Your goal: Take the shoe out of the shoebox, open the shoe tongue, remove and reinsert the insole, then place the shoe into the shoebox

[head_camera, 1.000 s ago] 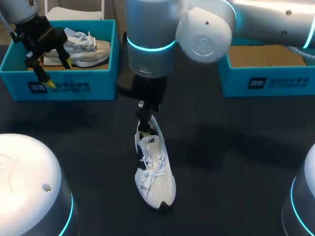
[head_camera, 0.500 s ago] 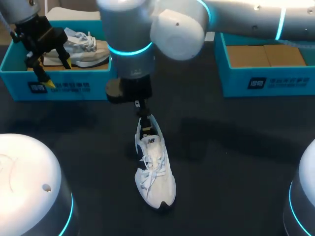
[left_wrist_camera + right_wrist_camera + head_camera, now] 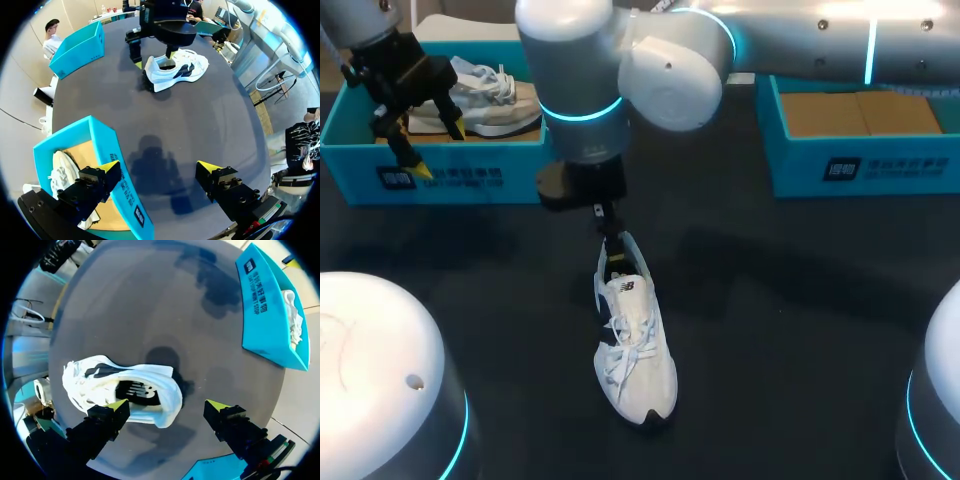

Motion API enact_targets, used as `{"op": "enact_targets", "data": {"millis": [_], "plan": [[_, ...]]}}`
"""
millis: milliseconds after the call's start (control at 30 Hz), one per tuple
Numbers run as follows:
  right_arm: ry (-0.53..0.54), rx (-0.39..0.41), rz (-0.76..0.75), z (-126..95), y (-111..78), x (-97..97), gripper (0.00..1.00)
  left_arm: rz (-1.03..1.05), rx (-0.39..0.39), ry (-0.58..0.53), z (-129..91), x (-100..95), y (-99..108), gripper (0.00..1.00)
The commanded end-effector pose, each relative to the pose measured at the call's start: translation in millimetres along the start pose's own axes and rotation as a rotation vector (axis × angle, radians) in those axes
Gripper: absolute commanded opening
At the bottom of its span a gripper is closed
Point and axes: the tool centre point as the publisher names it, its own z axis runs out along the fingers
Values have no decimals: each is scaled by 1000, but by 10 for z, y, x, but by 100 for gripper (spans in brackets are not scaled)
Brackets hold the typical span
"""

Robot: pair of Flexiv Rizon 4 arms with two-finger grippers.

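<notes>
I saw white shoe (image 3: 633,345) upright on worktop (image 3: 770,300), toe toward me, heel just under my right end effector (image 3: 167,405), fingers spread, gripping nothing. Left end effector (image 3: 158,165), also spread and empty, hung over shoebox (image 3: 440,178), well apart.

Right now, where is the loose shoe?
In the head view the shoe lies mid-table, toe toward the robot, with its heel under the right pincer and the left box off to its far left.

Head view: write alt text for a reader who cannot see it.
A white shoe lies on the dark table, with the right gripper open at its heel. The left gripper hangs open over a blue shoebox holding another shoe.
</notes>
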Motion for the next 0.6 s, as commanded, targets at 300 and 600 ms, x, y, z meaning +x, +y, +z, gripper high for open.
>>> {"op": "enact_targets", "data": {"millis": [300, 600], "plan": [[5, -25, -14, 313, -9, -148, 100, 0, -3, 0, -1, 6, 1, 100], [31, -49, 5, 523, -122, -180, 100, 0, -3, 0, -1, 6, 1, 100]]}}
